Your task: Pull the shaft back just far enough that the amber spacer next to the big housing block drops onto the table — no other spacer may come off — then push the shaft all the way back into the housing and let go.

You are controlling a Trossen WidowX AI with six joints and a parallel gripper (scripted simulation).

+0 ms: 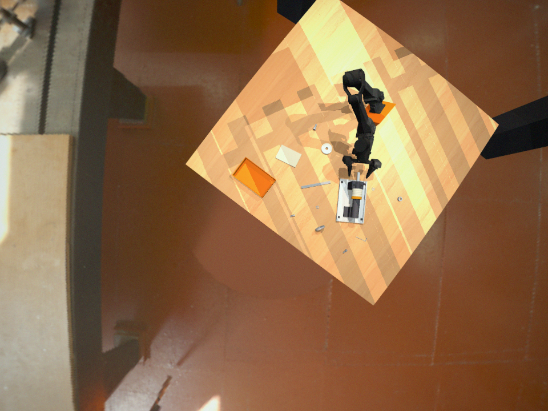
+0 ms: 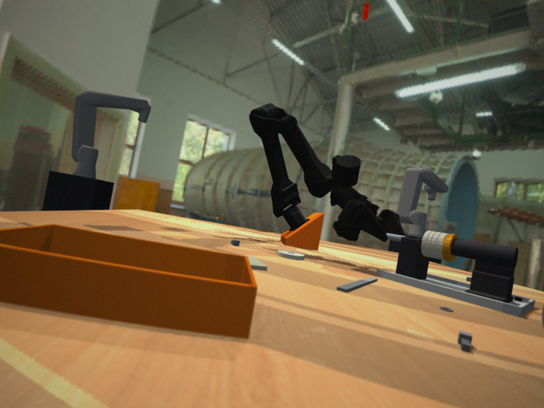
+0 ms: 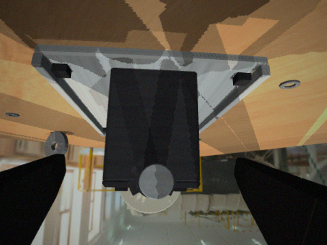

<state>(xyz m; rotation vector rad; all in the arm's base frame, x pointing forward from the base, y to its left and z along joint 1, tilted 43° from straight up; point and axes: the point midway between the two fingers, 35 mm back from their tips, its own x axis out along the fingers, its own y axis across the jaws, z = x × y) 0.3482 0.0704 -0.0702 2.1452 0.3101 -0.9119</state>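
The shaft (image 1: 358, 176) (image 2: 395, 237) (image 3: 156, 182) sticks out through the small black support block (image 2: 411, 256) (image 3: 151, 126) on the grey baseplate (image 1: 341, 198) (image 2: 443, 286). White spacers (image 1: 357, 192) (image 2: 432, 244) sit side by side on it. The amber spacer (image 1: 355, 197) (image 2: 449, 246) is on the shaft against the barrel of the big black housing block (image 1: 355, 208) (image 2: 491, 281). My gripper (image 1: 358, 176) (image 3: 152, 165) is open and empty. Its fingertips stand to either side of the shaft's free end, apart from it. The wrist view hides the amber spacer behind the support block.
An orange open tray (image 1: 254, 177) (image 2: 131, 281) lies to the left in the overhead view. A pale plate (image 1: 287, 156), a white disc (image 1: 326, 148) (image 2: 290, 255) and a grey bar (image 1: 315, 184) (image 2: 357, 284) lie near the fixture. Small hardware lies around the baseplate, including a ring (image 1: 399, 198) (image 3: 289, 84).
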